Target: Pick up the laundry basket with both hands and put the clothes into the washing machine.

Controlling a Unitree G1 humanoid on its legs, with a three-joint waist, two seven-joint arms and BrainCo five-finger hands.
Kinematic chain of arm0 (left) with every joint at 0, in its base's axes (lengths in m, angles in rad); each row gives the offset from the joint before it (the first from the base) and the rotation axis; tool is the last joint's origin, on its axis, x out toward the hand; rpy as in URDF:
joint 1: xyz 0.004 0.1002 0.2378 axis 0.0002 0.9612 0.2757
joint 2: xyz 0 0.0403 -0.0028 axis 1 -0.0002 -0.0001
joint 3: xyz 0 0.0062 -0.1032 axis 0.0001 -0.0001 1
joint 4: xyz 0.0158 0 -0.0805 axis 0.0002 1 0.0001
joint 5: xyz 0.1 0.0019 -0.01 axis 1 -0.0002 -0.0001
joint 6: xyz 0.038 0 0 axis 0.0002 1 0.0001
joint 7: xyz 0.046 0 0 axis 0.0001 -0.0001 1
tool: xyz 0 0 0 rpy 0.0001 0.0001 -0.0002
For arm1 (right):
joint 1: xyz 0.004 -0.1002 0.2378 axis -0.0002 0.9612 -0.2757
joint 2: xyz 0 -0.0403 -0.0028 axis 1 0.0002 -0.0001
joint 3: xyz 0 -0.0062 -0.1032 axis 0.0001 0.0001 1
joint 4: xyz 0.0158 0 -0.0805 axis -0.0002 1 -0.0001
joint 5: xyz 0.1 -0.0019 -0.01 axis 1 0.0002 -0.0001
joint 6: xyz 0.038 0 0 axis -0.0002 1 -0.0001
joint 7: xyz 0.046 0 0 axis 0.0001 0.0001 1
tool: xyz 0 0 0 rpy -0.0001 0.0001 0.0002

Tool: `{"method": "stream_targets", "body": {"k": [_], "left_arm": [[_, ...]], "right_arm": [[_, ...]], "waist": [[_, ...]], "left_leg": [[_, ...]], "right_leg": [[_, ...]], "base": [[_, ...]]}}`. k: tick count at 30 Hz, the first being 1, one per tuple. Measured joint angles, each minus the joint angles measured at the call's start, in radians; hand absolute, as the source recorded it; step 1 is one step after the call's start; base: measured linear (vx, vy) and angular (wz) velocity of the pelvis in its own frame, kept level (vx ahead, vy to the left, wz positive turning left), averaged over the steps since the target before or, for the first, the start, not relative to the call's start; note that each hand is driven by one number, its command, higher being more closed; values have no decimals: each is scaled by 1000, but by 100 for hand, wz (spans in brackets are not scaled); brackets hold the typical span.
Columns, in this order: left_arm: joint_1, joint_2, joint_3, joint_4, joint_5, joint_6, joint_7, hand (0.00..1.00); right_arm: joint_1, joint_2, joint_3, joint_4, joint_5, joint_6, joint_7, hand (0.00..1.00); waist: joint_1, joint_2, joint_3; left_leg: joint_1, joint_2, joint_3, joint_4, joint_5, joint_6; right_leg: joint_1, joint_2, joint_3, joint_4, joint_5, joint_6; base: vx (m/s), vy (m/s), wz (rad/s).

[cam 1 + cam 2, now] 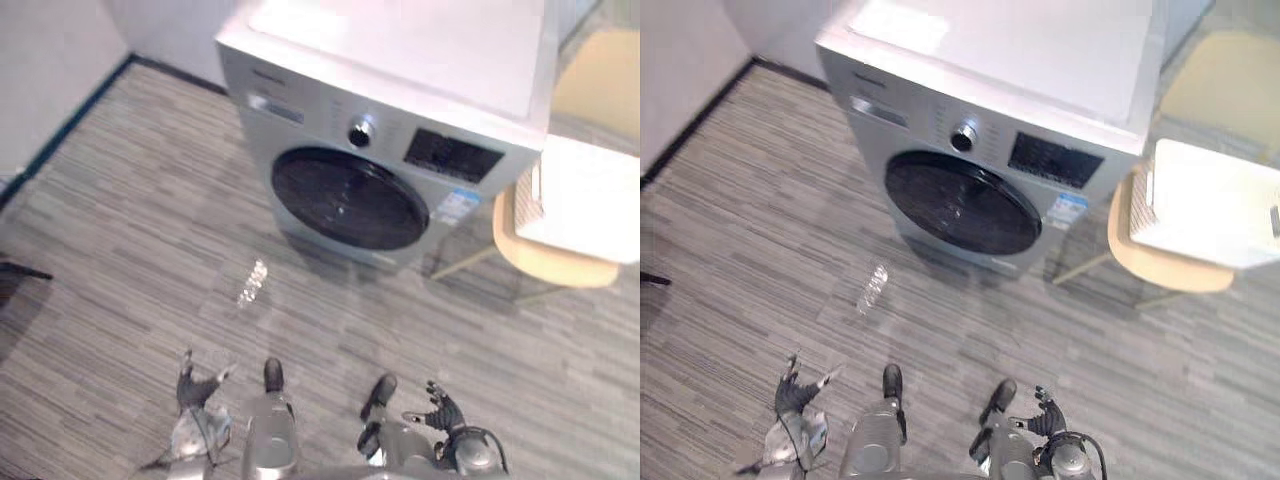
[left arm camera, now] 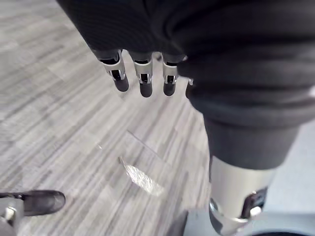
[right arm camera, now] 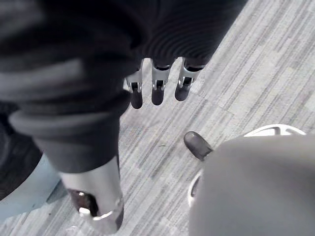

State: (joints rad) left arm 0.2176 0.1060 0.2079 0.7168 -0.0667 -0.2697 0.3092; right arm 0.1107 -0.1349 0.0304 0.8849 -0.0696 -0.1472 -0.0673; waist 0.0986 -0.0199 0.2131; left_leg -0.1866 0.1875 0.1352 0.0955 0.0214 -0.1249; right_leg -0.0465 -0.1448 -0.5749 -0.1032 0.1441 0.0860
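The white laundry basket (image 1: pixel 585 205) sits on a pale wooden chair (image 1: pixel 552 264), just beside the right side of the washing machine (image 1: pixel 420 75). What the basket holds cannot be made out. The machine's round dark door (image 1: pixel 350 198) is closed. Grey striped floor (image 1: pixel 130 220) runs to a pale wall (image 1: pixel 45 60) with a dark skirting. The left hand (image 1: pixel 195 390) and right hand (image 1: pixel 443 410) hang low above the floor, fingers relaxed and empty, well apart from the basket.
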Motion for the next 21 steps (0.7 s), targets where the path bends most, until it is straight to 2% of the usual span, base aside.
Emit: {"method": "stream_targets", "body": {"k": [2,4,8,13,19,20,21], "left_arm": [[31,-21,44,57,-5,8,-3,0],[54,-54,97,144,-40,35,-23,0],[97,-101,117,196,-86,70,-73,0],[94,-122,113,199,-101,78,-111,0],[67,-120,109,197,-100,77,-114,0],[66,-112,99,197,-100,77,-115,0],[66,-112,99,197,-100,77,-115,0]], "right_arm": [[-6,9,-27,25,4,2,-10,0],[-7,15,-57,67,22,13,-19,0],[-3,31,-98,125,22,43,-18,0],[-4,52,-140,153,24,48,-20,0],[-6,55,-162,171,25,59,-22,0],[-35,73,-214,198,20,71,-25,0],[-35,73,-214,198,20,71,-25,0]], "waist": [[4,11,-25],[2,30,-57],[2,38,-104],[-1,33,-125],[-5,26,-146],[-29,13,-148],[-29,13,-148]], "left_leg": [[36,-17,-20,-23,-1,3],[71,-32,-55,-41,-1,3],[96,-52,-111,-68,-1,3],[117,-57,-140,-89,8,1],[127,-65,-141,-96,15,6],[150,-66,-138,-117,15,7],[150,-66,-138,-117,15,7]], "right_leg": [[41,-11,-20,-1,-15,10],[91,-22,-54,-1,-25,22],[127,-27,-98,-1,-40,33],[148,-25,-114,-1,-51,41],[148,-32,-110,3,-50,44],[154,-33,-103,3,-54,43],[154,-33,-103,3,-54,43]], "base": [[9,90,43],[5,44,45],[16,19,38],[38,-8,10],[74,-1,-3],[0,0,0],[0,0,0]]}}
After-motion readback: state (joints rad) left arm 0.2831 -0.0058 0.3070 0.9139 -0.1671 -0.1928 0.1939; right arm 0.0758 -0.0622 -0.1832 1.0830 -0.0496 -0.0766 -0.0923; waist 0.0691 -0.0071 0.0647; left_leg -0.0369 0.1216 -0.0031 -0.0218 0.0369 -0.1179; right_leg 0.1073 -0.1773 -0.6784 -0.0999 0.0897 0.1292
